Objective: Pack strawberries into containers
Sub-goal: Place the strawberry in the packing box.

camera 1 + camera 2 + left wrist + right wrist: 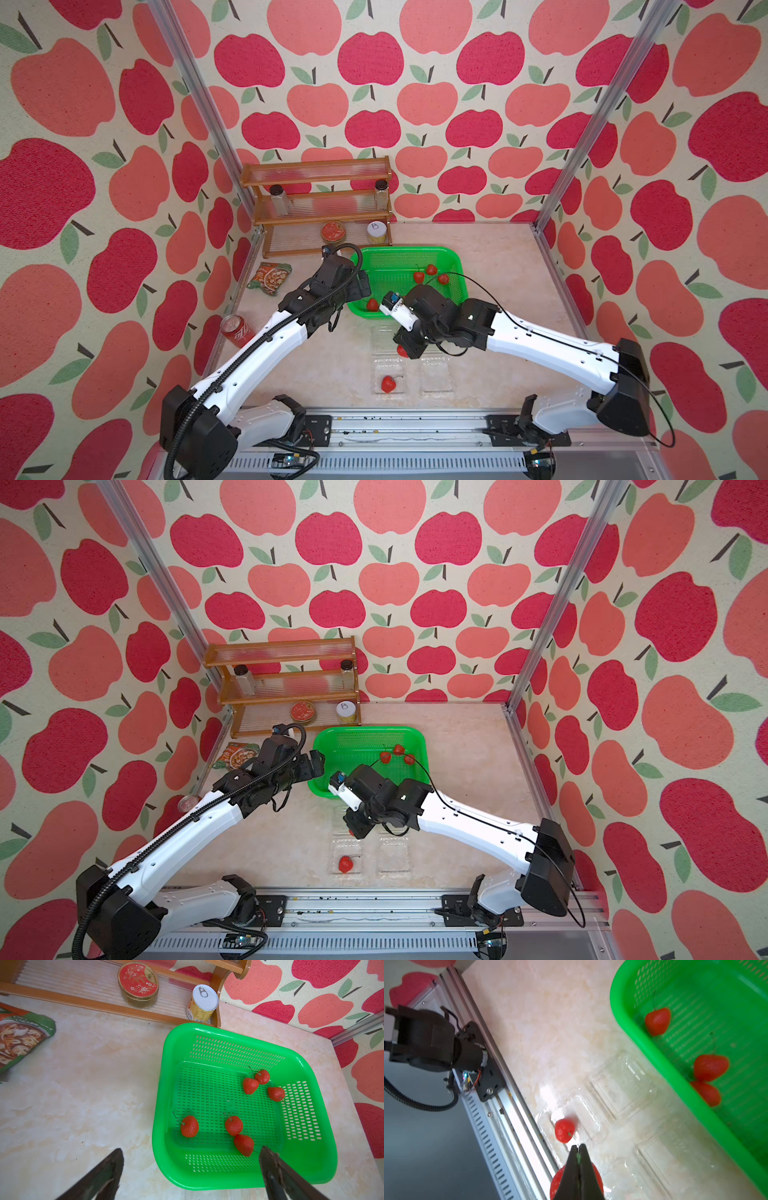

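- Right gripper point(579, 1150): fingers pressed together on the stem of a strawberry point(556, 1181), which hangs stem-up over the clear containers point(435, 376).
- Left gripper point(191, 1149): fingers wide apart above the green basket point(166, 1076).

My left gripper point(191, 1149) is spread wide, straddling the green basket's point(164, 1084) rim. Six strawberries point(233, 1125) lie inside the basket, one just beside my fingertip point(268, 1159).

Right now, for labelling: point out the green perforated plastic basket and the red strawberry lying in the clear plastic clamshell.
Green perforated plastic basket point(164, 1084): left wrist view, on its rim.
Red strawberry point(388, 384) in the clear plastic clamshell point(380, 368): a top view, berry's middle.
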### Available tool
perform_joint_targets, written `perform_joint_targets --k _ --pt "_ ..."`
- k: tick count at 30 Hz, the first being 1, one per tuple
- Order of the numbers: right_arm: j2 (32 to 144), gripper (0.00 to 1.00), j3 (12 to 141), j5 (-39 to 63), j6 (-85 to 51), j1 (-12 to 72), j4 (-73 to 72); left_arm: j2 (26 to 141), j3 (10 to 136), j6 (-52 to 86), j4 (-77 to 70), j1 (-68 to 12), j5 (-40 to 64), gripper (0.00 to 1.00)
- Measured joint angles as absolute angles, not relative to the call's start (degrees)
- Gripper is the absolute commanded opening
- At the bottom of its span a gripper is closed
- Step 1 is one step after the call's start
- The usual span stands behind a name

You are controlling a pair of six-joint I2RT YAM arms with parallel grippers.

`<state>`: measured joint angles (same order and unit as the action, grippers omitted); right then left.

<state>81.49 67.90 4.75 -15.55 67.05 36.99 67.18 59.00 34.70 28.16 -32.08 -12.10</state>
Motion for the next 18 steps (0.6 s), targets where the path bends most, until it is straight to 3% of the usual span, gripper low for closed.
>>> perform_joint_targets --k 18 --pt "94.8 0.0 64.2 8.7 -21.6 71.1 31.4 64.1 59.0 36.8 31.1 -32.9 -16.1 1.0"
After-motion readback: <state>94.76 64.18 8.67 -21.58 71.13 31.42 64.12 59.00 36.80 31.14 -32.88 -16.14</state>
